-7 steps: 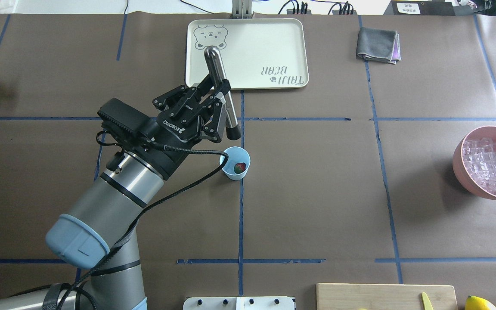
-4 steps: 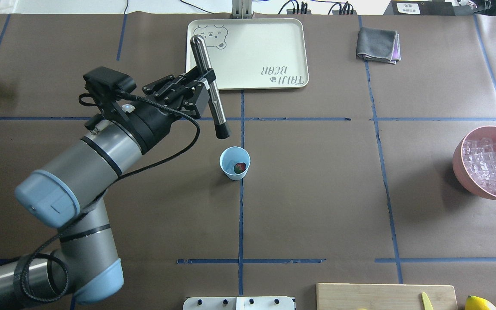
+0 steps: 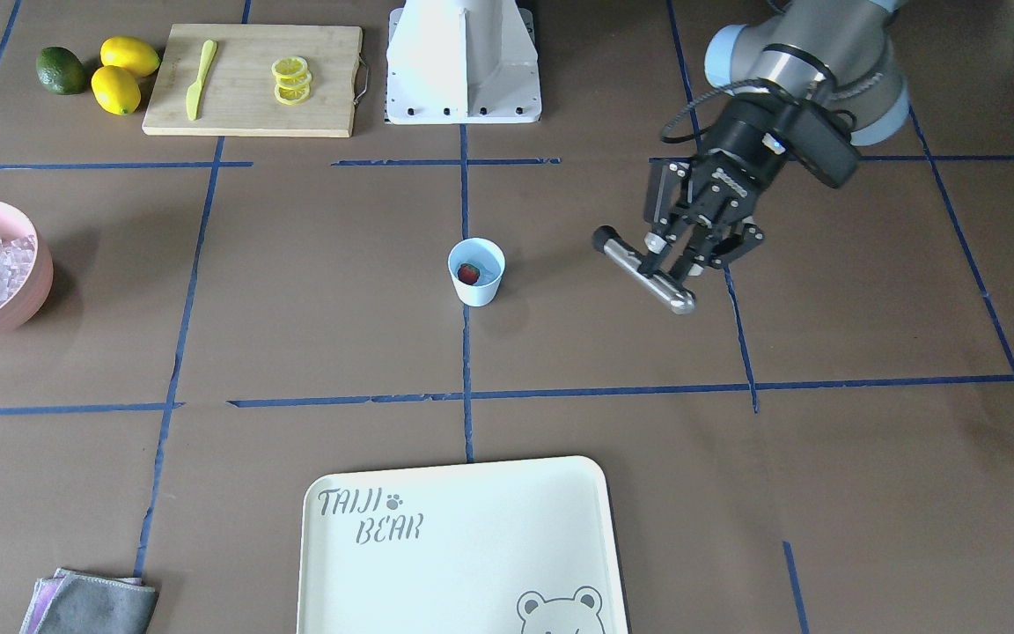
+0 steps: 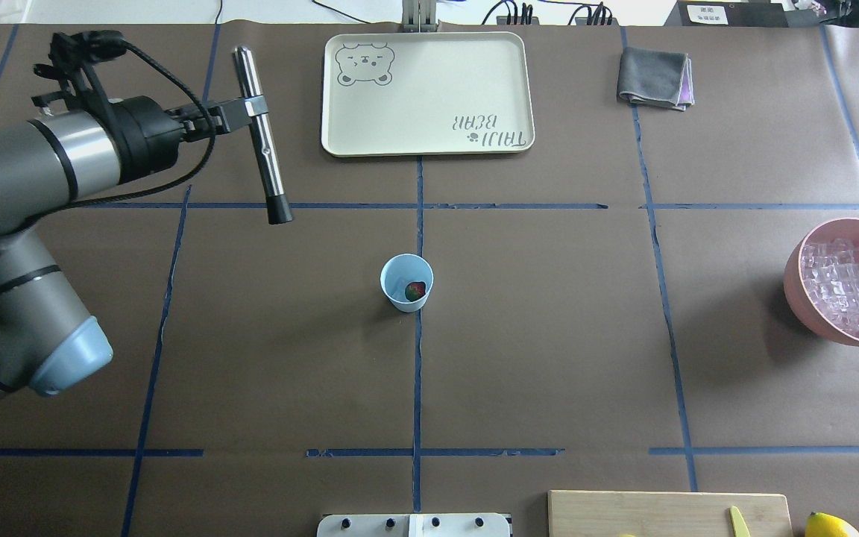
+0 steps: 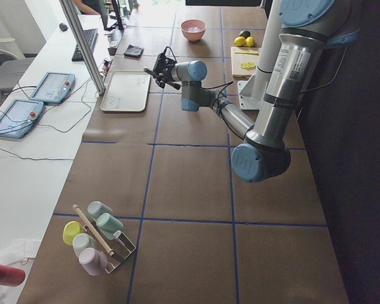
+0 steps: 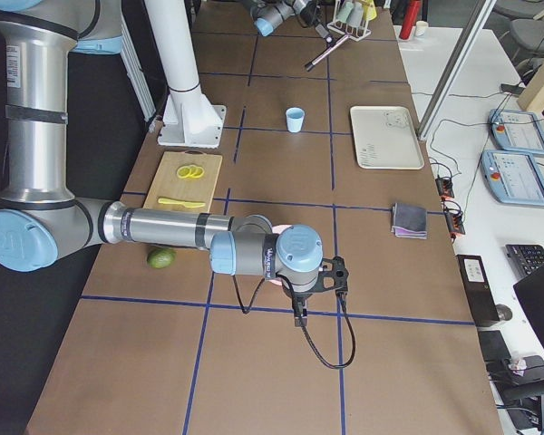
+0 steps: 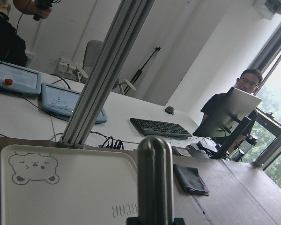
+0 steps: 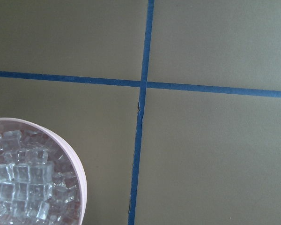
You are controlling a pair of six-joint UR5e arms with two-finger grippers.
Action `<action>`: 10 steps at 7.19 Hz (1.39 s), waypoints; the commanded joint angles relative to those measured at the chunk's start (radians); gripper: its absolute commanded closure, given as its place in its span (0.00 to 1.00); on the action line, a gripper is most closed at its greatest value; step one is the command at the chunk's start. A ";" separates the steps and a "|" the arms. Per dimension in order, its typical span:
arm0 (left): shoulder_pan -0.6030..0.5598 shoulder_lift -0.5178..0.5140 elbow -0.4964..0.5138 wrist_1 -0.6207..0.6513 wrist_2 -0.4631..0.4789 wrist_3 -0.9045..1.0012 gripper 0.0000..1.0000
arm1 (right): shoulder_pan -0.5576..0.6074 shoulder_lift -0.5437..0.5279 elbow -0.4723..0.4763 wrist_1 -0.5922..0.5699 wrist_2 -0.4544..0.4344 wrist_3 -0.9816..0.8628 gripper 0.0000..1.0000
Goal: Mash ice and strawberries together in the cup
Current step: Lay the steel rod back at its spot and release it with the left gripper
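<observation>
Left fingers clamping metal muddler, right fingers spread wide open, strawberry low inside cup

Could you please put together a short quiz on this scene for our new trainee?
1. True or false: the metal muddler held by the left gripper has its tip inside the cup.
2. Where is the heap of ice? A) in the cup B) in the left gripper C) in the pink bowl
3. Which fruit lies in the cup?
Key: 1 false, the muddler is off to one side of the cup; 2 C; 3 the strawberry.
</observation>
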 commanded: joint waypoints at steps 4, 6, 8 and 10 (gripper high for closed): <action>-0.323 0.148 0.084 0.347 -0.656 0.030 1.00 | -0.002 0.021 -0.011 0.002 -0.001 0.002 0.00; -0.326 0.222 0.144 0.450 -0.664 0.307 1.00 | 0.000 0.018 -0.011 0.003 0.002 0.002 0.01; -0.329 0.227 0.152 0.653 -0.613 0.583 1.00 | -0.002 0.020 -0.018 0.005 0.002 0.002 0.01; -0.331 0.248 0.229 0.704 -0.560 0.765 1.00 | -0.002 0.020 -0.020 0.005 0.000 0.000 0.01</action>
